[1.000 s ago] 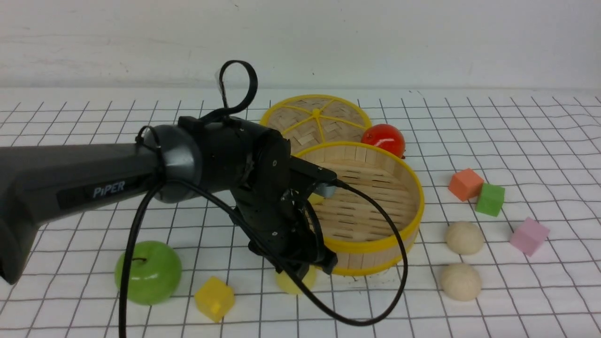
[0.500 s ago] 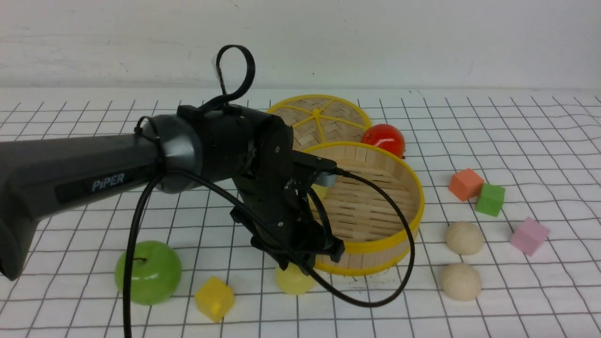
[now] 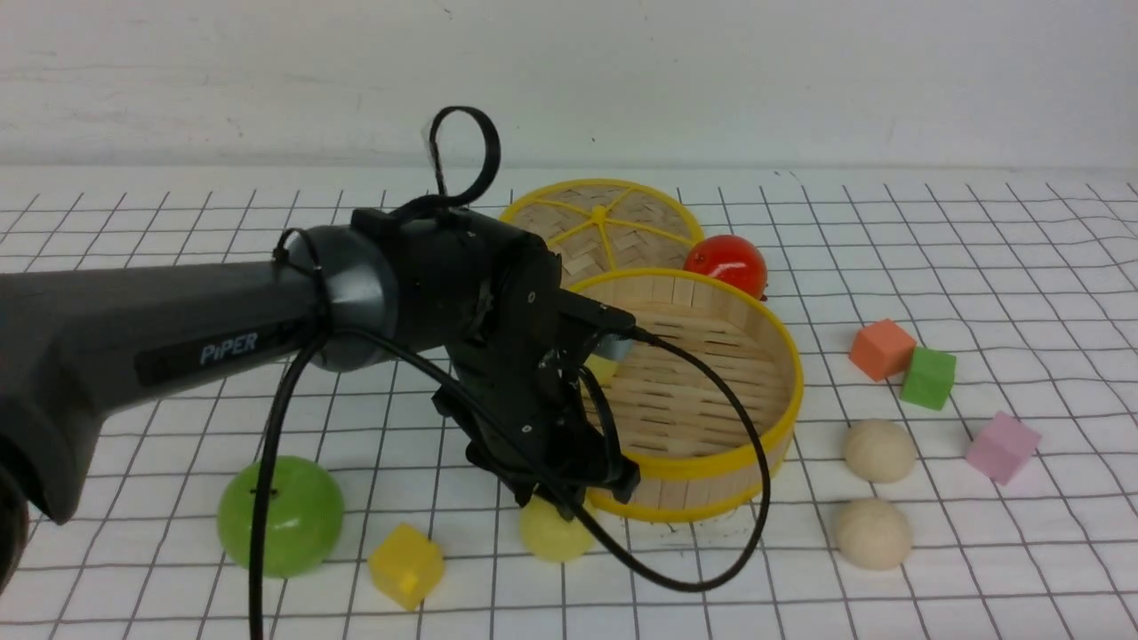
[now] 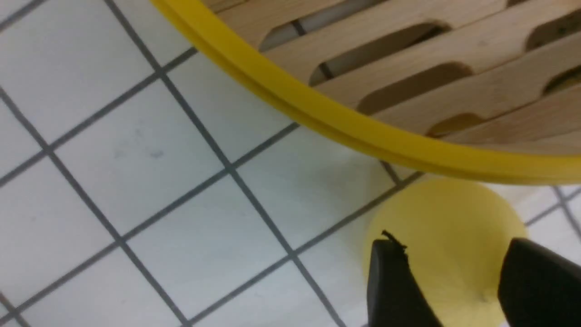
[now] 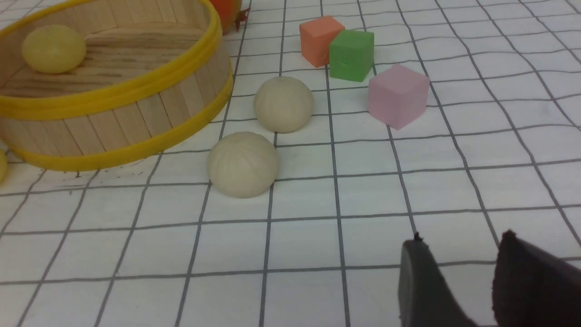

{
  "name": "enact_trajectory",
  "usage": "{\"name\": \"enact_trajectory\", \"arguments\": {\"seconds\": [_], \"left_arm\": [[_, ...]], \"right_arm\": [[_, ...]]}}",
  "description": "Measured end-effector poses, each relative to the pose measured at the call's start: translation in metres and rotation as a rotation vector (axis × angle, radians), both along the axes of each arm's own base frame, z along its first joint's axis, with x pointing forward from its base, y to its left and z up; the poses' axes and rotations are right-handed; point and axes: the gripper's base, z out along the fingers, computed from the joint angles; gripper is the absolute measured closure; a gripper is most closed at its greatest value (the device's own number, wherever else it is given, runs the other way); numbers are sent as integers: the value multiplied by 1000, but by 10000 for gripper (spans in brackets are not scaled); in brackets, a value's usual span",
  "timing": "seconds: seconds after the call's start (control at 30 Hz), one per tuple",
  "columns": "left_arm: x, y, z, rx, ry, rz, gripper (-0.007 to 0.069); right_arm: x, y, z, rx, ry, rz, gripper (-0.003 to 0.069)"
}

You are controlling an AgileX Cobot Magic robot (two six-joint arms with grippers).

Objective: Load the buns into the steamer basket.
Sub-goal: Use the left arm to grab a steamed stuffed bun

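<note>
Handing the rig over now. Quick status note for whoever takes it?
Left gripper: open, poised over the loose yellow bun, which sits on the table against the steamer basket.
Right gripper: open, empty.
Done: one basketed yellow bun.
Left: the loose yellow bun, plus two beige buns on the table right of the basket.

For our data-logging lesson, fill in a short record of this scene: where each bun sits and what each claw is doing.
in steamer basket: inner yellow bun
on table, near side of the basket: loose yellow bun
on table, to the basket's right: far beige bun, near beige bun
left claw: open, poised over the loose yellow bun
right claw: open, empty
buns not yet in the basket: three
</note>
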Motion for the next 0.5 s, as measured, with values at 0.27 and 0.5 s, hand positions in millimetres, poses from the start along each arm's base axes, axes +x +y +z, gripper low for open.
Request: {"name": "enact_trajectory", "arguments": {"seconds": [0.27,0.5], "left_arm": [[2,-2,-7,-3,7,4,339],[4,-3,-17,12,27,3,501]], "right_arm": [[0,0,0,0,0,0,420],[0,0,0,0,0,0,420]]}}
